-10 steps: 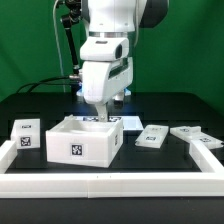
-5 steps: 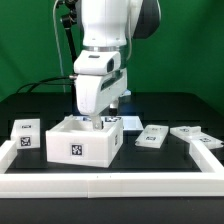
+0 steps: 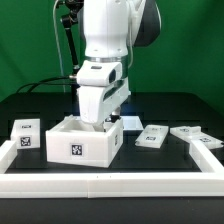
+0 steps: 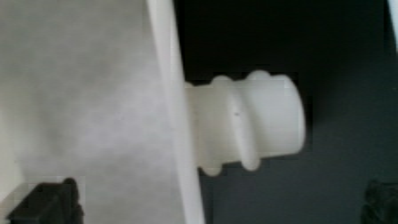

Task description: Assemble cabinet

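The cabinet [image 3: 78,148] is a white open-topped box with a black-and-white tag on its front, standing left of centre in the exterior view. My gripper [image 3: 102,121] hangs at the box's back right corner, its fingertips low at the top rim. In the wrist view the gripper [image 4: 214,206] is open. One dark fingertip [image 4: 48,204] is over the cabinet's white wall [image 4: 89,110]. The other fingertip [image 4: 384,203] is over the dark side. A white ribbed knob [image 4: 249,122] sticks out of the wall's edge between the fingers. Nothing is gripped.
A small white tagged cube [image 3: 25,133] stands at the exterior view's left. Flat white tagged panels [image 3: 152,137] [image 3: 193,133] lie to the right, and another [image 3: 129,122] lies behind the cabinet. A white frame [image 3: 100,182] borders the black table's front and sides.
My gripper has come down, from above the cabinet's back wall to its top rim. The cabinet and the other parts have not moved.
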Controlling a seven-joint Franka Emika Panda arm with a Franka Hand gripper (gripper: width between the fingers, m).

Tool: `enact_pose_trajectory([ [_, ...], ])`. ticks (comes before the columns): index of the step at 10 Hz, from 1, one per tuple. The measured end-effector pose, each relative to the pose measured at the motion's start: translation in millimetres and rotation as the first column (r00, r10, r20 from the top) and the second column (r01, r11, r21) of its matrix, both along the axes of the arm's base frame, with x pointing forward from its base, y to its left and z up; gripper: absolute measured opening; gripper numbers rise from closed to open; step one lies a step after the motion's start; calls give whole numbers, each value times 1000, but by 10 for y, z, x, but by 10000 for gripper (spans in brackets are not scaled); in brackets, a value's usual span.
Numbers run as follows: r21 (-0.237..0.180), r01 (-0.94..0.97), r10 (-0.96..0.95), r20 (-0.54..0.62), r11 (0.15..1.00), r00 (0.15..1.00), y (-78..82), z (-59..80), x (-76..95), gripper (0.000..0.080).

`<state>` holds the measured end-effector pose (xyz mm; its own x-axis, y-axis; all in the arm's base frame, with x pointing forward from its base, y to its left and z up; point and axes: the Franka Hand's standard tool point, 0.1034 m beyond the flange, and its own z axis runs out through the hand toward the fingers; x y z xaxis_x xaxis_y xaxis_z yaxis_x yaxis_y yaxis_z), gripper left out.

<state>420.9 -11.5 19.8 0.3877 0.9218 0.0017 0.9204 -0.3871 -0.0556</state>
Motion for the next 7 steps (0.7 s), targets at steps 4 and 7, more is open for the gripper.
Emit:
enact_pose_trajectory([
  [4,0,1,-1,-1,1000,1000,-3,-2,-2,411],
  [7,0,1,-1,-1,1000,1000,-3,-3,-3,90],
])
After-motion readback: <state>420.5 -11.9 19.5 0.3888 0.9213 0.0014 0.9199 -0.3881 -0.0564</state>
